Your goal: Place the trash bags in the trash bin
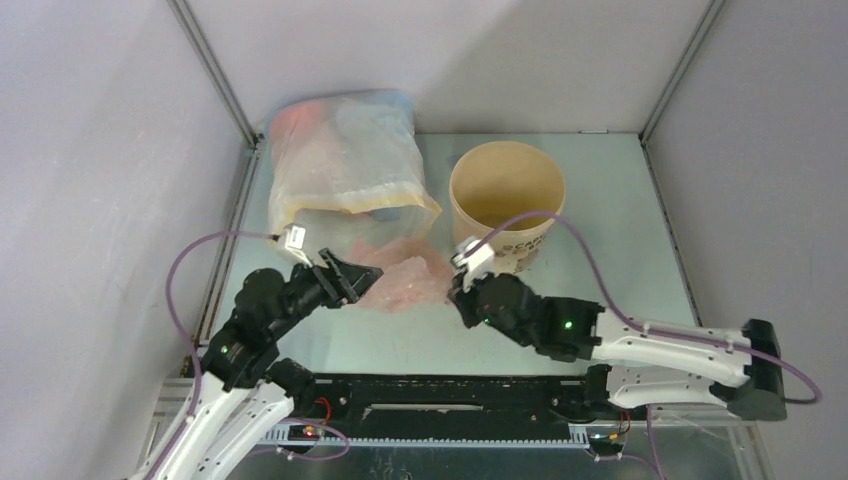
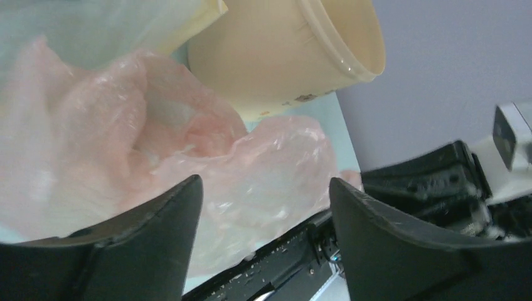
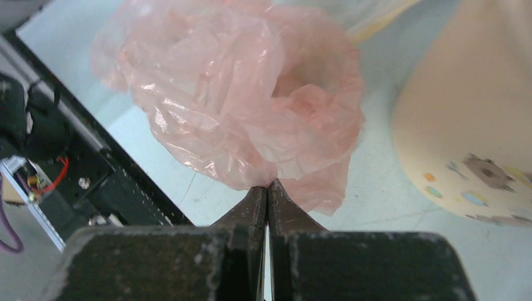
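A crumpled pale-pink trash bag [image 1: 405,280] hangs in the air between my two grippers, in front of the big clear sack. The tan trash bin [image 1: 520,250] stands upright to its right, mouth open. My left gripper [image 1: 350,280] is open at the bag's left side. In the left wrist view its fingers straddle the pink plastic [image 2: 188,150] without closing on it. My right gripper [image 3: 268,188] is shut, its tips pinching the near edge of the trash bag [image 3: 238,94]. The bin wall [image 3: 477,125] rises just right of it.
A big clear whitish sack with a yellow hem [image 1: 345,160] stands at the back left, touching the pink bag. Grey enclosure walls ring the table. The black base rail [image 1: 450,395] runs along the near edge.
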`<state>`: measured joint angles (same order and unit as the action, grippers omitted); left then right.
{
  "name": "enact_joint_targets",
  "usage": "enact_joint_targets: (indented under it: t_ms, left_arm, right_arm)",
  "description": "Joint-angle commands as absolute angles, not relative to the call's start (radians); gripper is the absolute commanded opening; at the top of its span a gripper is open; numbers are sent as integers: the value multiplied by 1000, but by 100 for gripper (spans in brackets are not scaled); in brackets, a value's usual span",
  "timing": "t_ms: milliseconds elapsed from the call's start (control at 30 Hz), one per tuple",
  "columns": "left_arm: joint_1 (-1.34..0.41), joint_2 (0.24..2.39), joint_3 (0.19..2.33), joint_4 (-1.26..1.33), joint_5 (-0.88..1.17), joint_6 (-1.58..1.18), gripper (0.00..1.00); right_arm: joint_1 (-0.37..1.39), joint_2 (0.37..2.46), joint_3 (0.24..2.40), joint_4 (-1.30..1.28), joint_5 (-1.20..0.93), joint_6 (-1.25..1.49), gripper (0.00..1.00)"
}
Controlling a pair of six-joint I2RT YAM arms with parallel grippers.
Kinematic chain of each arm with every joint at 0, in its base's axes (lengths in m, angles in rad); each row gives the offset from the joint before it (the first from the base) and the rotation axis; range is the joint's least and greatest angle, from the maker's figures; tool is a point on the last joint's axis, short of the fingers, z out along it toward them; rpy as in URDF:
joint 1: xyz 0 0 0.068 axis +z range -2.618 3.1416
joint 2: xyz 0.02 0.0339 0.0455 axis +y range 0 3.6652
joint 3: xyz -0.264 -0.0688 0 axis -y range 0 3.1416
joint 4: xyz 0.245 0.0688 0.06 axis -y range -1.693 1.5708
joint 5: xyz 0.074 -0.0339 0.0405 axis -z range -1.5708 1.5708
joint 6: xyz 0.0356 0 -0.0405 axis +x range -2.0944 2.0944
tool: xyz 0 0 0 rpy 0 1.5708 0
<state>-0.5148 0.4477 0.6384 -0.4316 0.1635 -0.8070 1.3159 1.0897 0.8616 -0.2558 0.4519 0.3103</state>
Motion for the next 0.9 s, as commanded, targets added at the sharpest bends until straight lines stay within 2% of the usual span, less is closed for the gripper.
enact_joint_targets:
  t_ms: [0,67,167,500,733,867]
  left_arm:
    - [-518,347,690,-552,10,-768,85]
    - [-518,305,707,-609,-58,-758,90]
    - [-518,260,709,-650,-100,-745,90]
    - [-518,307,591,-626,-38,-756,92]
    - [-517,373,567,-583,-53,-726,92]
    - [-517,408,557,-549,-60,-721,93]
  right_arm:
    - [1217,977,818,-302,388,439,0]
    - [1178,929,796,-313,356,466,0]
    - [1129,873,775,-326,314,494,0]
    - [1090,847,771,-413,113,404,1]
    - [1133,872,726,-523,-62,374,17]
    - [1198,910,712,-582,-43,393,36]
